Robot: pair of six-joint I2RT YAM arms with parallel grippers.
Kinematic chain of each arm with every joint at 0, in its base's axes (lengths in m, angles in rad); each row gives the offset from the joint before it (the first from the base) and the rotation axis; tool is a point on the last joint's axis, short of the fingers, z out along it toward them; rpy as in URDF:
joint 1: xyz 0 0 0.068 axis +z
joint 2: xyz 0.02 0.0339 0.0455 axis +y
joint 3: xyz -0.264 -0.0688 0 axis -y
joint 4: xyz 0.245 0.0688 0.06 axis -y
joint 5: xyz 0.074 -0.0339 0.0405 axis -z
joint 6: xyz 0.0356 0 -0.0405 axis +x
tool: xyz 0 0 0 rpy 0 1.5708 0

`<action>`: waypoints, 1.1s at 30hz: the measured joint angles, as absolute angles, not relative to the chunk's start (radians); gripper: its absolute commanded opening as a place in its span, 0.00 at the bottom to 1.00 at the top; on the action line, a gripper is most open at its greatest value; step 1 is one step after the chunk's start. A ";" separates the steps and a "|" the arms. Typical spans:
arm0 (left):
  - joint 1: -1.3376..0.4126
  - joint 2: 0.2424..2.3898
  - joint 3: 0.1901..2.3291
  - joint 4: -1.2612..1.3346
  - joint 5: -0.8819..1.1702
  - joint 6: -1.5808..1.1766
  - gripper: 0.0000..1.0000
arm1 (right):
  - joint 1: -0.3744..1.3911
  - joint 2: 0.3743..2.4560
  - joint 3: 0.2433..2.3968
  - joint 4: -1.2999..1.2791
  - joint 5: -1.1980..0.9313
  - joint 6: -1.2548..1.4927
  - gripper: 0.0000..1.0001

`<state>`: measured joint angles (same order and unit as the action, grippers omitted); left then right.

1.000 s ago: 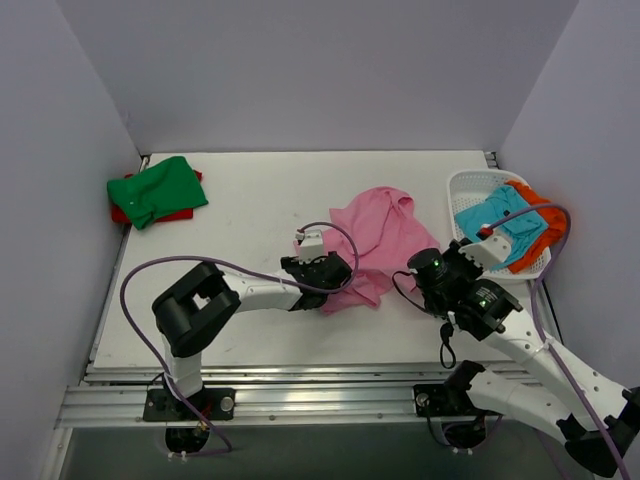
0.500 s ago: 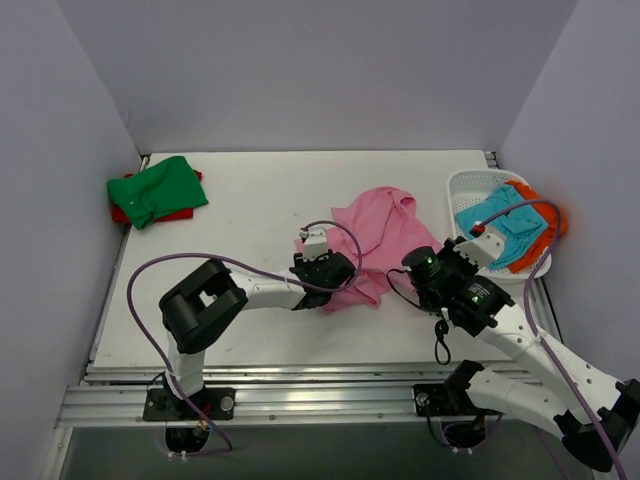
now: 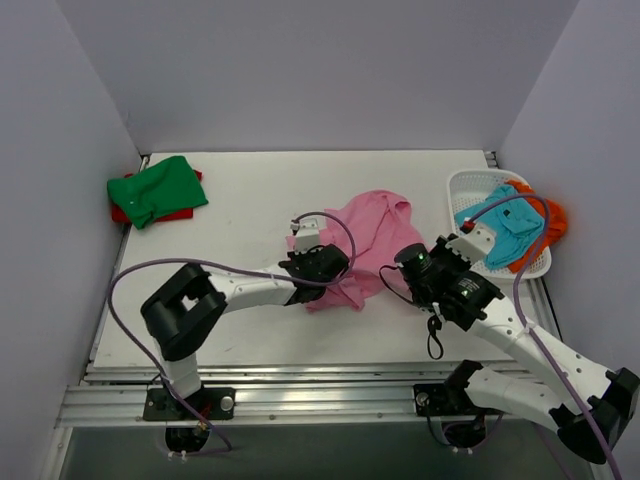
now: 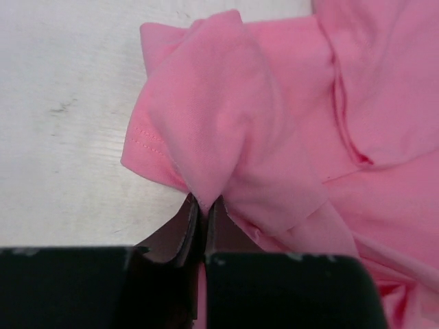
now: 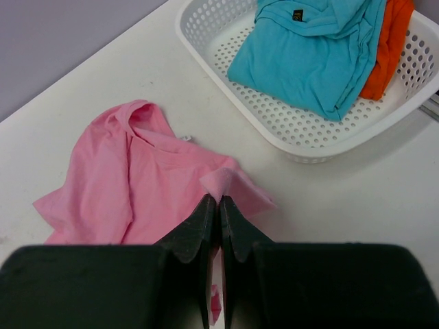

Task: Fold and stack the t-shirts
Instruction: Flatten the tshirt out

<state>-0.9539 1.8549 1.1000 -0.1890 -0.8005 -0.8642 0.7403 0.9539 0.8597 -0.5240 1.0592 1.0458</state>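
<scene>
- The flat white surface (image 3: 250,200) fills the middle of the top view, and every garment lies on it or in the basket at its right edge.
- The large crumpled pink t-shirt (image 3: 375,235) lies bunched just right of centre, between your two arms, not yet spread flat. This is the garment in hand.
- The white plastic mesh basket (image 3: 462,185) sits at the right edge. It holds a teal cloth t-shirt (image 3: 505,222) and an orange cloth t-shirt (image 3: 553,215), both waiting their turn.
- At the upper left, a folded green cloth t-shirt (image 3: 155,188) rests on a red cloth t-shirt (image 3: 178,214). I take that for the finished stack.
- Your left fingers (image 4: 180,236) are closed on a fold of the pink t-shirt beside a stitched sleeve hem, at the garment's lower-left side in the top view.
- Your right fingers (image 5: 195,229) are pinched shut on a small raised peak of the pink t-shirt at its lower-right edge.
- As I judge it, you are at the spreading step, with both grips set and the cloth not yet stretched out.
- The next move calls for you to lift a little and draw the two grips apart evenly. That should open the cloth flat without a corner slipping free.
</scene>
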 measured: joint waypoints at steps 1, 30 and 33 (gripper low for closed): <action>-0.953 1.818 1.096 -0.210 -0.808 -0.864 0.06 | 0.740 0.958 0.860 -0.523 1.060 1.045 0.00; -0.581 0.910 0.719 -0.649 -0.942 -1.031 0.94 | 0.726 0.918 0.860 -0.582 1.105 1.058 0.00; -0.581 0.904 0.712 -0.654 -0.934 -1.040 0.94 | 0.726 0.905 0.860 -0.590 1.110 1.066 0.00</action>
<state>-0.5808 0.9039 0.7124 -0.6537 -0.9340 -1.0405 0.7261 0.9051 0.8597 -0.5903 1.1095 1.0657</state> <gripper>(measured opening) 0.938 0.009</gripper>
